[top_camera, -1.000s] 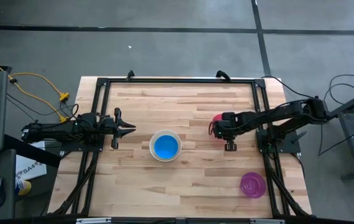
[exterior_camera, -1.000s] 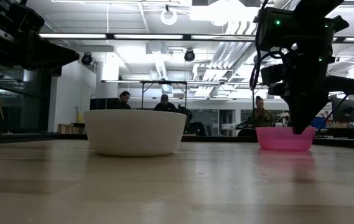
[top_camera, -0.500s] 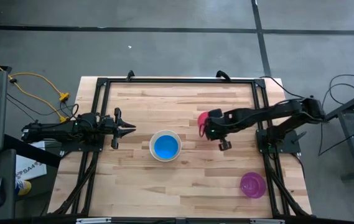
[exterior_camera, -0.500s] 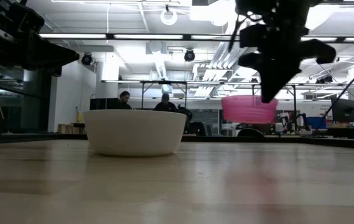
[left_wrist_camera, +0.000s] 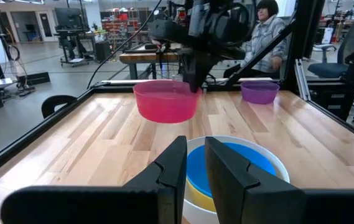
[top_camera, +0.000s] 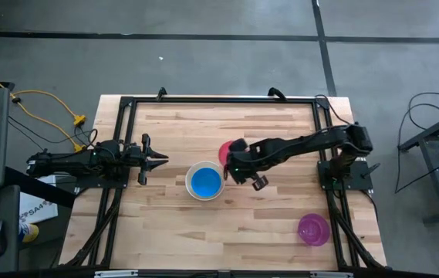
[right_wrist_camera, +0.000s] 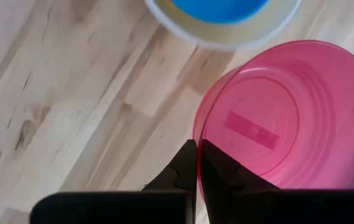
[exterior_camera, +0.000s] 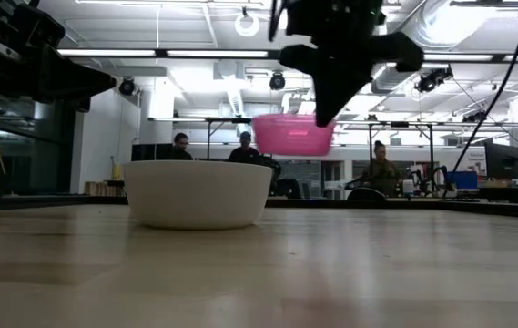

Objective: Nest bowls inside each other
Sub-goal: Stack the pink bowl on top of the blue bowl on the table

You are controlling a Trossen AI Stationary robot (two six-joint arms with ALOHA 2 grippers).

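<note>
A white bowl [top_camera: 204,181] stands at the table's middle with a yellow bowl [left_wrist_camera: 196,190] and a blue bowl [top_camera: 205,181] nested in it. The pink-red bowl [top_camera: 224,150] hangs in the air just beyond the white bowl's far right side, with my right gripper [top_camera: 234,161] shut on it. The purple bowl [top_camera: 313,229] rests on its base near the table's near right corner. My left gripper [top_camera: 160,160] waits at the table's left edge, pointing level at the white bowl, fingers open with nothing between them. My right gripper pinches the pink-red bowl's rim [right_wrist_camera: 196,127] on the side toward the table's right edge, one finger inside the bowl and one outside. The fingers slant down from above. The bowl [exterior_camera: 293,134] hangs clear of the table, mouth up and nearly level.
A black frame [top_camera: 219,100] runs around the wooden table top. Bare wood lies along the far side and at the near left. People sit at benches in the room beyond the table [exterior_camera: 381,169].
My right gripper has lifted the pink-red bowl off the table and carried it toward the table's left, up to the white bowl, rolling its wrist on the way. The bowl has stayed mouth up and now hangs above the white bowl's rim height.
</note>
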